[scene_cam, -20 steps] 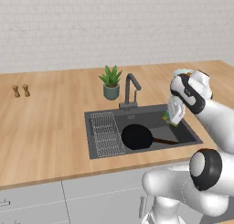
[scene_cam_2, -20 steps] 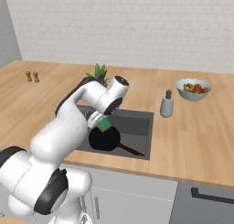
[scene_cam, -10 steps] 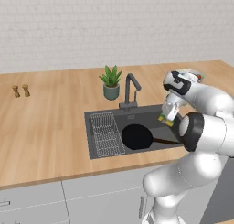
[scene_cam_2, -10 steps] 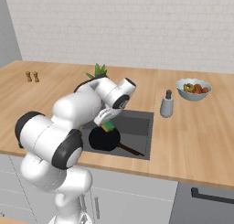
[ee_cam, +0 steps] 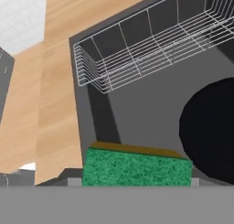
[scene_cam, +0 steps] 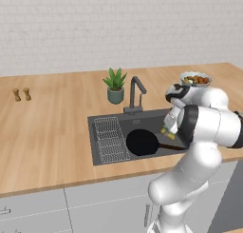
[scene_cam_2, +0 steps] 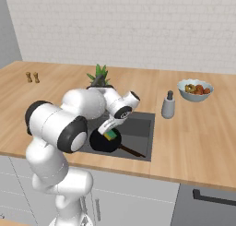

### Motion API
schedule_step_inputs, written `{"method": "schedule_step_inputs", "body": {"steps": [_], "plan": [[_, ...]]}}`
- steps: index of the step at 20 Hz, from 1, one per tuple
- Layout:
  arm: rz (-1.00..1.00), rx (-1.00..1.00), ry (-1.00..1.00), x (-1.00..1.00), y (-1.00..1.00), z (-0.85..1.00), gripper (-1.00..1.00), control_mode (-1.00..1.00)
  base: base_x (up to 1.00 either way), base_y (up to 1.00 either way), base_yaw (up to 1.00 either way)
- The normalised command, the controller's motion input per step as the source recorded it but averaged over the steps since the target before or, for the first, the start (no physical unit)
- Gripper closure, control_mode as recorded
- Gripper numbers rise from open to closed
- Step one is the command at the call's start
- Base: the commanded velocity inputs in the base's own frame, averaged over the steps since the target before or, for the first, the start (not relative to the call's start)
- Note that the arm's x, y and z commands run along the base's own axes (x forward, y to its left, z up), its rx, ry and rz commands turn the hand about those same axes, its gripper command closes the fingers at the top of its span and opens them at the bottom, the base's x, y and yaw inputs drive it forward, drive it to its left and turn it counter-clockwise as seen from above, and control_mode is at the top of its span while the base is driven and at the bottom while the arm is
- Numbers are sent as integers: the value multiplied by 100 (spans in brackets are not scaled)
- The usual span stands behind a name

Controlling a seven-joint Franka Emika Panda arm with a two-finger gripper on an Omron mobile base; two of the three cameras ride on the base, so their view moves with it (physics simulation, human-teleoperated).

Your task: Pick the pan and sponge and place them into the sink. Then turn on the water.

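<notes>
The black pan (scene_cam: 141, 142) lies flat in the dark sink (scene_cam: 109, 117), its thin handle pointing right. My gripper (scene_cam: 169, 127) hangs just above the basin's right part, shut on the green and yellow sponge (scene_cam: 166, 131). From the right base view the sponge (scene_cam_2: 110, 135) hangs over the pan (scene_cam_2: 101, 143), below my gripper (scene_cam_2: 109, 131). In the hand view the sponge (ee_cam: 137, 167) sits between my fingertips, with the sink floor (ee_cam: 137, 109) and the pan (ee_cam: 210, 131) beneath. No stream runs from the faucet (scene_cam: 135, 92).
A wire rack (scene_cam: 109, 139) fills the sink's left section. A potted plant (scene_cam: 115, 84) stands behind the faucet. A fruit bowl (scene_cam_2: 196, 90) and a grey bottle (scene_cam_2: 168, 105) stand on the counter to the right; two small shakers (scene_cam: 22, 94) stand far left.
My gripper has carried the sponge lower, toward the basin and closer over the pan, and the elbow has swung round. The pan has stayed put.
</notes>
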Motion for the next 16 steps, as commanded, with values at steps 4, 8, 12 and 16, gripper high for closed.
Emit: {"method": "schedule_step_inputs", "body": {"steps": [4, 8, 12, 16], "plan": [[0, 3, -2, 39, 10, -38, 100, -100, 0, 0, 0], [0, 6, -3, 37, 3, -44, 100, -100, 0, 0, 0], [0, 13, -10, 30, 0, -46, 100, -100, 0, 0, 0], [0, 12, -10, 31, 0, -38, 100, -100, 0, 0, 0]]}}
